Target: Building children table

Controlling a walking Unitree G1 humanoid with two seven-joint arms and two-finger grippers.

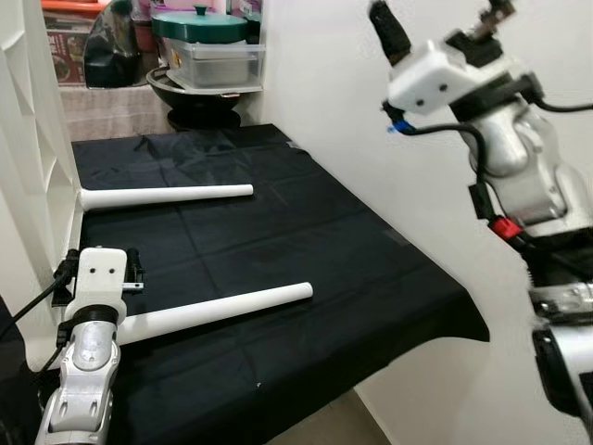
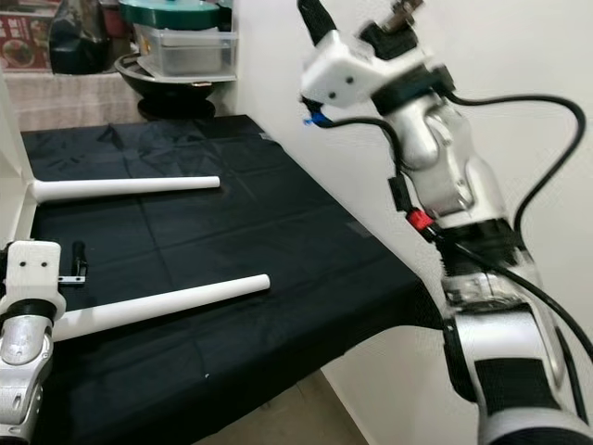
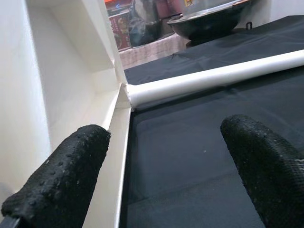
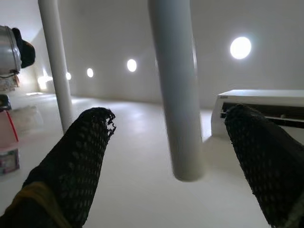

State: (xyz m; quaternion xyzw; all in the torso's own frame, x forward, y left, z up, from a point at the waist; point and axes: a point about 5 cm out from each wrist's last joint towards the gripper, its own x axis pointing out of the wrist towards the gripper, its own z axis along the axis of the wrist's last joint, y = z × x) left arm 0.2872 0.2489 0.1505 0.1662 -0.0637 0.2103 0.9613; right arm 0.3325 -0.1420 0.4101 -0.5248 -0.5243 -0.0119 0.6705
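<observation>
The left gripper sits at the 7 o'clock corner of the head view, low over the black cloth; its jaws are spread wide and hold nothing, with one finger near the white tabletop, which stands on edge along the 9 o'clock side. The children's table lies on its side on the cloth. The near leg projects from the tabletop toward 3 o'clock, starting just beside the left gripper. The far leg runs roughly parallel to it, further back toward 11 o'clock, and meets the underside of the tabletop at a corner, as the left wrist view shows. The right gripper is raised at 1 o'clock, well above the cloth and pointed upward; its jaws are wide open and empty, and in its wrist view two white legs appear overhead between the fingers without touching them. Beyond the cloth, at 12 o'clock, stand a dark wok and a container with a green lid. Judged step: all four legs appear fitted and the remaining work is to tighten legs. The next move likely calls for closing one set of jaws around a leg near its joint while the tabletop is kept steady.
</observation>
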